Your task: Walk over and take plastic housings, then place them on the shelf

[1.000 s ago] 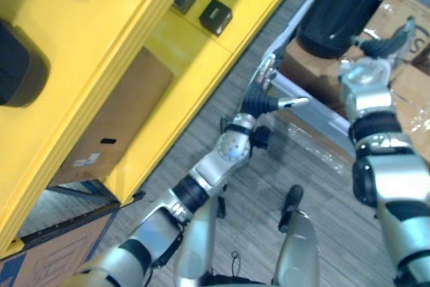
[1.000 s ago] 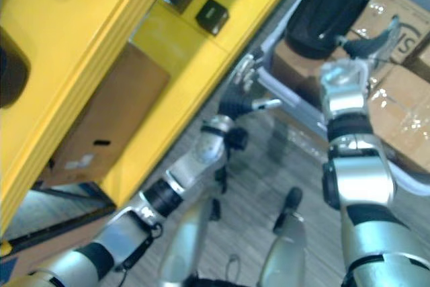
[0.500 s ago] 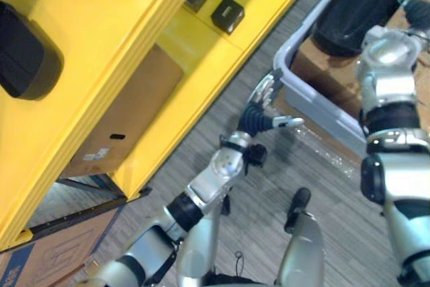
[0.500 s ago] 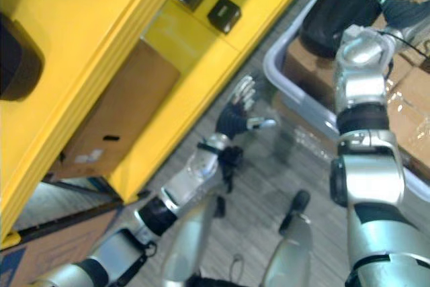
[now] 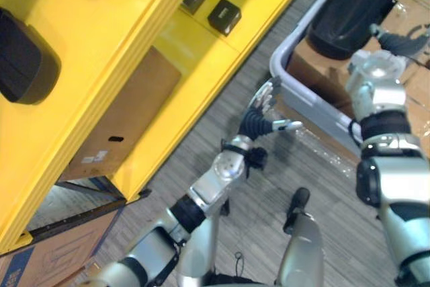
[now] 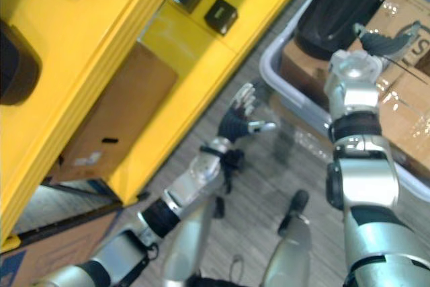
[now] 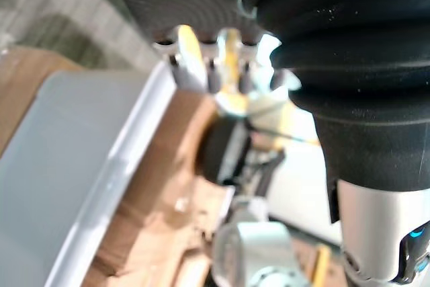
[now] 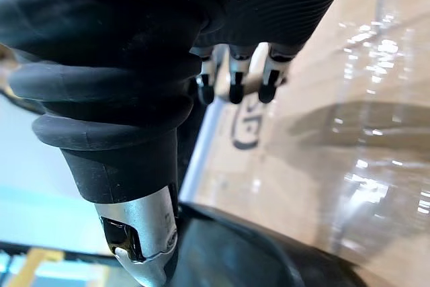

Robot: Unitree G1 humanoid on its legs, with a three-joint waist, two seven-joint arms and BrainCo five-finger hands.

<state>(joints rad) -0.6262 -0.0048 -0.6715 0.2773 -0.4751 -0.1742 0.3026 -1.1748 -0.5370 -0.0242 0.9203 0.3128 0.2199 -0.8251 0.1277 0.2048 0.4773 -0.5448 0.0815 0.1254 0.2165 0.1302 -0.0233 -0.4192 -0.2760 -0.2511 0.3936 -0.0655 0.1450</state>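
Tight spot here: the yellow shelf [image 5: 101, 25] cuts diagonally across the left and the grey tote [image 5: 295, 92] sits to the right. Between them there's only a strip of grey ribbed carpet [image 5: 269, 193], where the left hand [image 5: 255, 120] hangs empty, fingers spread, just beside the tote's rim. The smooth, rounded black plastic housing [image 5: 349, 8] lies in the tote on glossy taped cardboard boxes [image 6: 403, 105], and the right hand [image 5: 398, 39] hovers just beside it, fingers loose. Another dark housing [image 5: 27, 58] sits on the shelf.
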